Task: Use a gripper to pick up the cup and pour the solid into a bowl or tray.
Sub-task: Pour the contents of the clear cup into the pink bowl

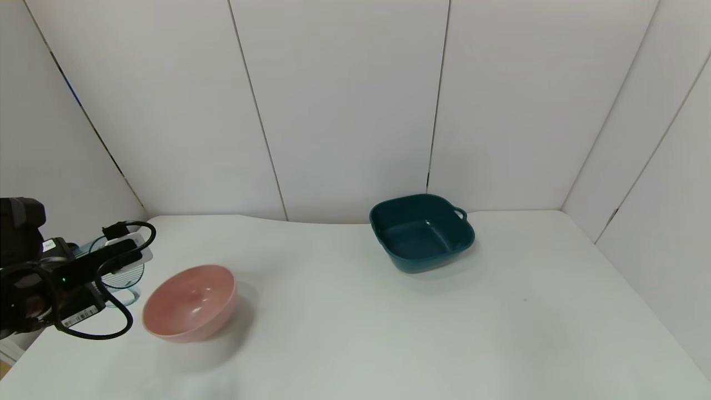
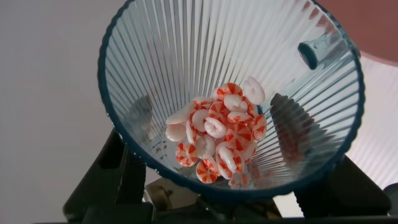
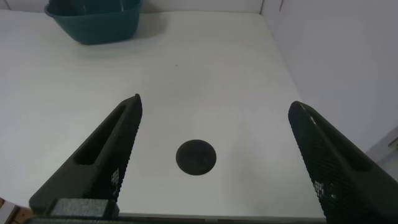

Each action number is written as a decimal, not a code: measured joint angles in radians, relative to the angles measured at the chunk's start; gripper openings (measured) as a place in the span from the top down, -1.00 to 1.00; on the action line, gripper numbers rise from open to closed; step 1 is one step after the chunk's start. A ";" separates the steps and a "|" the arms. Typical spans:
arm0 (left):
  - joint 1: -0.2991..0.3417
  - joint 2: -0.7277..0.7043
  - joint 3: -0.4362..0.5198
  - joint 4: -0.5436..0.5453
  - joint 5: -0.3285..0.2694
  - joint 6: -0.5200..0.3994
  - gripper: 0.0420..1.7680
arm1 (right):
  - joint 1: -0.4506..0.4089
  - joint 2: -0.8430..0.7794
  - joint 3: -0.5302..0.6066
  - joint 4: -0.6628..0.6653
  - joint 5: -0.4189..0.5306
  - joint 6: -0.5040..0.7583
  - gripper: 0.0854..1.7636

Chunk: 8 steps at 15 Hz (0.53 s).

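The left gripper (image 1: pixel 119 255) is clamped on the cup (image 1: pixel 119 272) beside the pink bowl (image 1: pixel 189 303) — red-and-white candies (image 2: pixel 217 140) inside. Its sticker's print is unreadable. The right gripper (image 3: pixel 214 155) — fingers apart — hangs over the table (image 3: pixel 205 81).

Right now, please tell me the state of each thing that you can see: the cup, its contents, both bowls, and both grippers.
Cup: held by the left gripper, beside the pink bowl, not yet poured.
Solid: red-and-white pieces, all inside the cup.
Pink bowl: upright, empty, on the table.
Teal tray: upright, empty, at the far side.
Left gripper: jaws shut on the cup.
Right gripper: jaws open, holding nothing, above the table.
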<state>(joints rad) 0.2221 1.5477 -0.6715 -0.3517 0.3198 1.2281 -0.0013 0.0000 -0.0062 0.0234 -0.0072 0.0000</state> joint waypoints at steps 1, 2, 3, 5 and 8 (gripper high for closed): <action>-0.004 0.002 0.005 -0.001 0.015 0.016 -0.44 | 0.000 0.000 0.000 0.000 0.000 0.000 -0.94; -0.011 0.006 0.010 -0.001 0.035 0.024 -0.44 | 0.000 0.000 0.000 0.000 0.000 0.000 -0.94; -0.019 0.011 0.014 -0.004 0.050 0.027 -0.44 | 0.000 0.000 0.000 0.000 0.000 0.000 -0.94; -0.039 0.025 0.020 -0.005 0.084 0.031 -0.44 | 0.000 0.000 0.000 0.000 0.000 0.000 -0.94; -0.059 0.044 0.017 -0.011 0.124 0.061 -0.44 | 0.000 0.000 0.000 0.000 0.000 0.000 -0.94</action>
<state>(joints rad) 0.1634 1.5917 -0.6543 -0.3632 0.4440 1.2891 -0.0009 0.0000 -0.0062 0.0234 -0.0077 0.0000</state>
